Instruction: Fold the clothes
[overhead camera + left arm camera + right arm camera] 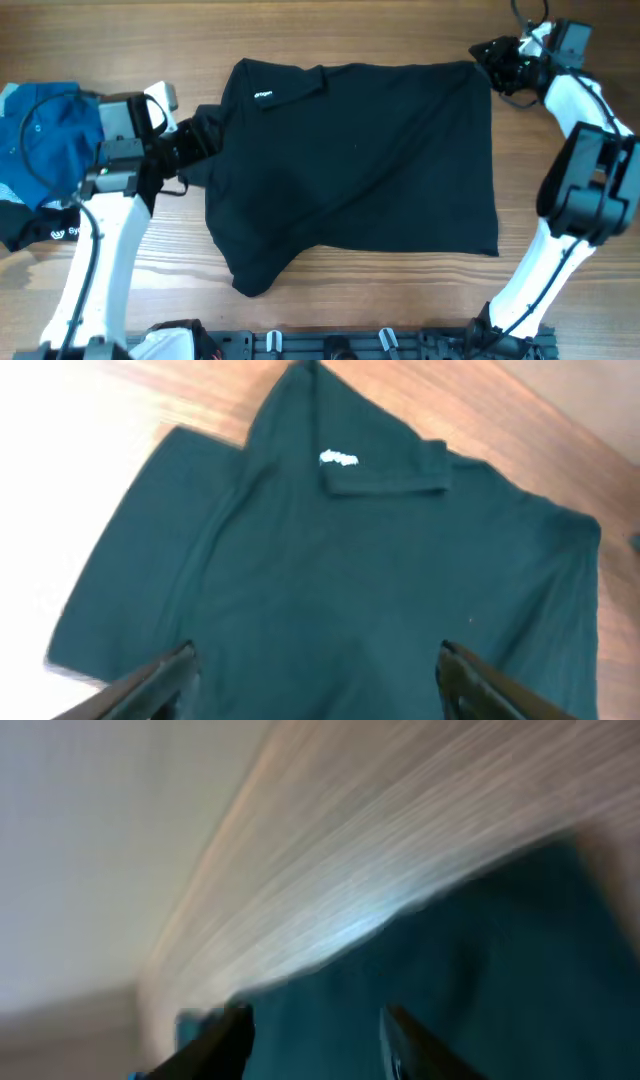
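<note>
The black collared shirt (360, 160) lies spread across the middle of the table, with its collar and a small white logo (263, 96) at the upper left. My left gripper (192, 145) is at the shirt's left edge, over the collar. In the left wrist view its fingers (315, 660) are wide apart and open above the fabric (380, 580). My right gripper (492, 55) is at the shirt's top right corner. In the blurred right wrist view its fingers (318, 1025) are open over the shirt's edge (480, 960).
A blue polo (45, 125) lies bunched at the far left, behind the left arm. A black piece with white lettering (45, 228) lies below it. Bare wooden table (400, 300) shows around the shirt. A rail with fittings (330, 345) runs along the front edge.
</note>
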Controlling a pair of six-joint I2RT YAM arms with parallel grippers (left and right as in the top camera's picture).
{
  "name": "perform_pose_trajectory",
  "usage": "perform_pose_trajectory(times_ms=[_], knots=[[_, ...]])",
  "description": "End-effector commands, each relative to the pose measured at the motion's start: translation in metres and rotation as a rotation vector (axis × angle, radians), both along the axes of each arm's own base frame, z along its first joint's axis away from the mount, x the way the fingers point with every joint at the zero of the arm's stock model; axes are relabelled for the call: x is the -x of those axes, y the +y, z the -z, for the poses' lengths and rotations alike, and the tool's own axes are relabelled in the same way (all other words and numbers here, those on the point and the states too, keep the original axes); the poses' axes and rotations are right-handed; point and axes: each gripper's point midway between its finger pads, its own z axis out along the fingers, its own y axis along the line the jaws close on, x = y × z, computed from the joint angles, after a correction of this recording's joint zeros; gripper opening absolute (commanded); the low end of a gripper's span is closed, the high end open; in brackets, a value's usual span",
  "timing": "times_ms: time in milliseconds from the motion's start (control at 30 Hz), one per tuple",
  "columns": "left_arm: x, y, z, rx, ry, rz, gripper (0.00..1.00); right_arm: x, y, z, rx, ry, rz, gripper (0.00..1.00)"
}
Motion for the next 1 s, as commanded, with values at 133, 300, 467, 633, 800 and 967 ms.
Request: perform_pose_trajectory(times_ms=[133,300,467,633,800,967], knots=[[-0.063,-0.015,0.090,-0.035,0.016,0.099,0.40,0.116,0.049,-0.139,0.257,0.054,-0.132,0.47],[-0.084,-0.005,0.167,-0.075,0.058,0.064,0.21,0.160,0.077,-0.120,0.331,0.226,-0.206,0.48],[-0.090,0.074,0.188,-0.304,0.092,-0.321,0.05,0.168,0.063,-0.104,0.454,0.303,-0.170,0.52],[-0.120,0.101,0.158,-0.264,0.020,-0.388,0.12,0.184,0.056,-0.066,0.487,0.400,-0.170,0.61],[-0.136,0.076,0.121,-0.201,0.013,-0.271,0.38,0.220,0.056,-0.002,0.472,0.539,-0.192,0.61],[-0.104,0.073,0.044,-0.201,0.001,-0.273,0.55,0.275,0.055,0.047,0.460,0.719,-0.207,0.50]])
